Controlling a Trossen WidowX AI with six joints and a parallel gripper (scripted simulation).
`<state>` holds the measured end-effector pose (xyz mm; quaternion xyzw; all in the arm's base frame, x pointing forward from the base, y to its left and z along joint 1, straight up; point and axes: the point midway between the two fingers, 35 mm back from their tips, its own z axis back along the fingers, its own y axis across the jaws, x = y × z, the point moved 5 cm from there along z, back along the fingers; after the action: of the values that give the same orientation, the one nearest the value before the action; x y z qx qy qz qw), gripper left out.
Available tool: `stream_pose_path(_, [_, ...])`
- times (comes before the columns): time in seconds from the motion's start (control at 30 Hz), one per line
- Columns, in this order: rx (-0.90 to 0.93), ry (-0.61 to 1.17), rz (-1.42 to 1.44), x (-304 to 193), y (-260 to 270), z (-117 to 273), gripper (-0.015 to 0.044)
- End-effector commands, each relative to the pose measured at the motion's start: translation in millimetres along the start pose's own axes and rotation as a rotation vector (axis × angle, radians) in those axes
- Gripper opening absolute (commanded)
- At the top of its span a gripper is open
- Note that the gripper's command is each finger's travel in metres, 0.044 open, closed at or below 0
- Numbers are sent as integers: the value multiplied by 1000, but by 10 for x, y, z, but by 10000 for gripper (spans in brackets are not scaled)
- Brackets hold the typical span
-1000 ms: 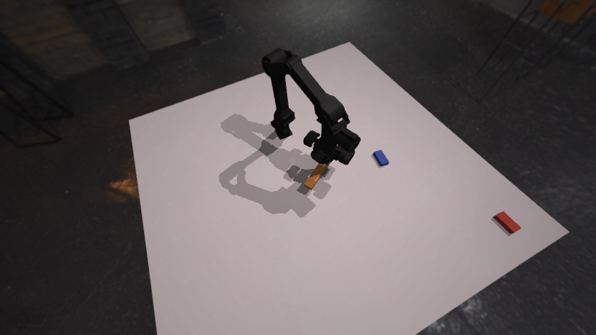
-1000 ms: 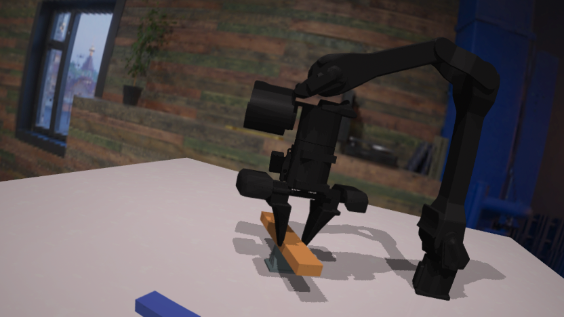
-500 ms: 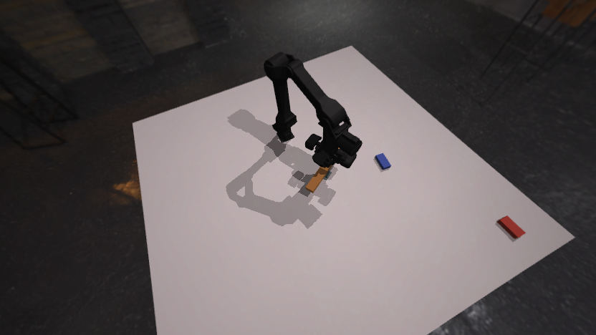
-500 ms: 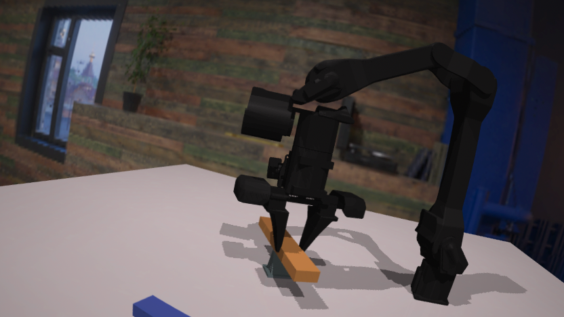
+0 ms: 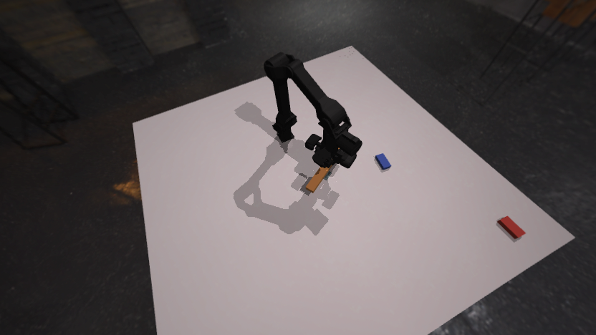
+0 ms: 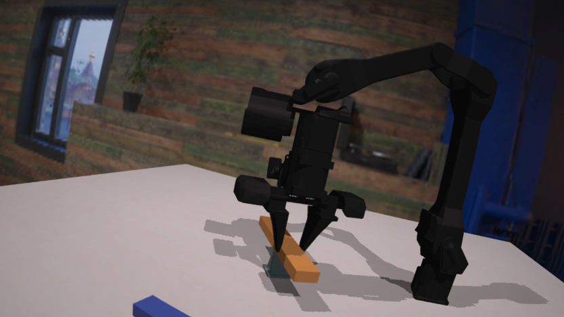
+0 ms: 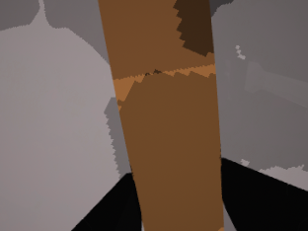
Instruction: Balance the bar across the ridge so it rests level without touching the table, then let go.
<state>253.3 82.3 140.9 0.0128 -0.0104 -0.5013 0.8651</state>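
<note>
Pale grey table top (image 5: pixel 258 258) on dark concrete floor, seen from above; small blue block (image 5: pixel 382 161) and red block (image 5: pixel 511 227) lying apart. From outside: wood-plank wall, window; black gripper (image 6: pixel 291 248) clamping flat orange bar (image 6: pixel 289 250) atop grey ridge (image 6: pixel 276 268). At wrist: bar (image 7: pixel 168 153) between dark fingers.

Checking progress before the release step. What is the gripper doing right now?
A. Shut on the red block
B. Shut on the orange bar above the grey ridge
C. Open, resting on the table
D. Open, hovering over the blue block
B: the gripper has its fingers on either side of the orange bar, over the grey ridge.
</note>
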Motion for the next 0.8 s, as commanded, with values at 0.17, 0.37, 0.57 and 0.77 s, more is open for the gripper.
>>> stream_pose_path(0.17, [-1,0,0,0,0,-1,0])
stream_pose_path(0.37, [-1,0,0,0,0,-1,0])
stream_pose_path(0.57, [-1,0,0,0,0,-1,0])
stream_pose_path(0.77, [-1,0,0,0,0,-1,79])
